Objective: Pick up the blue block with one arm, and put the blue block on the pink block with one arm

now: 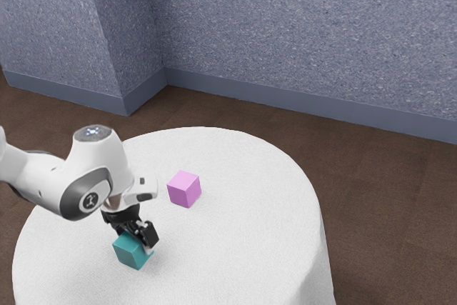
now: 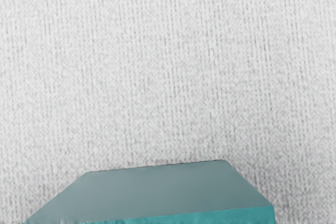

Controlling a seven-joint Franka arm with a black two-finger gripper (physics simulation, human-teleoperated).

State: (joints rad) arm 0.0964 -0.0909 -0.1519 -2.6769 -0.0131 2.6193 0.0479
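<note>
On the white table [image 1: 271, 198], the tool [image 1: 134, 233] pinches the blue block [image 1: 128, 253], pink block [image 1: 184, 188] nearby.

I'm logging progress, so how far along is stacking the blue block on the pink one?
Done: the gripper sits right over the blue block. In hand: the pickup; the block looks to be resting on the table, and I cannot tell whether it is gripped. Left: lifting it, carrying it to the pink block, which stands apart with a bare top, and setting it there.
</note>
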